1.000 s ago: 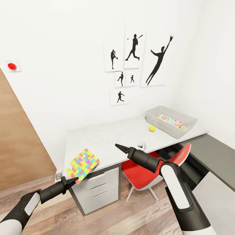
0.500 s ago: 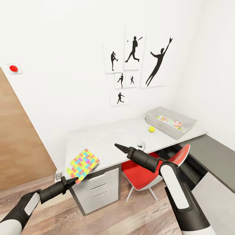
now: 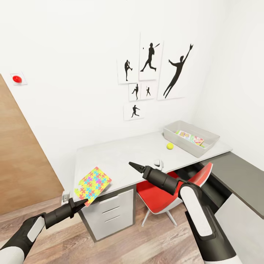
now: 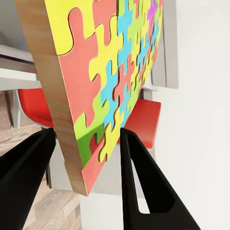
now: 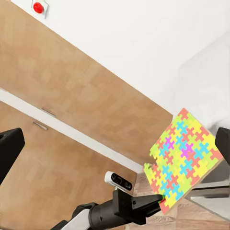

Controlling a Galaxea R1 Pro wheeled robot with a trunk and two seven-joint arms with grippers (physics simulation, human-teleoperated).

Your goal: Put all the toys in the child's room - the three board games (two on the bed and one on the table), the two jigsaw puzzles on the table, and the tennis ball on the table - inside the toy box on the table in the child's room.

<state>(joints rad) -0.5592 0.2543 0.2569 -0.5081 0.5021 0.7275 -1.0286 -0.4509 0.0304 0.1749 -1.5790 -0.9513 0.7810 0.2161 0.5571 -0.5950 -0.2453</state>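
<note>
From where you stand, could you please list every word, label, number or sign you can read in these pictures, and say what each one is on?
None can be read.
Jigsaw puzzle, held in the left gripper: coloured pieces, no text.
Wall posters: black ballplayer silhouettes, no words.
Flat colourful item in the toy box: printed, but too small to read.
Red button plate on the wall: no lettering.

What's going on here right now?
The left end effector is shut on a jigsaw puzzle, held up at the desk's near corner. The right end effector is free, poised over the desk's front edge. A tennis ball lies on the desk beside the toy box, which already holds a colourful flat item.
</note>
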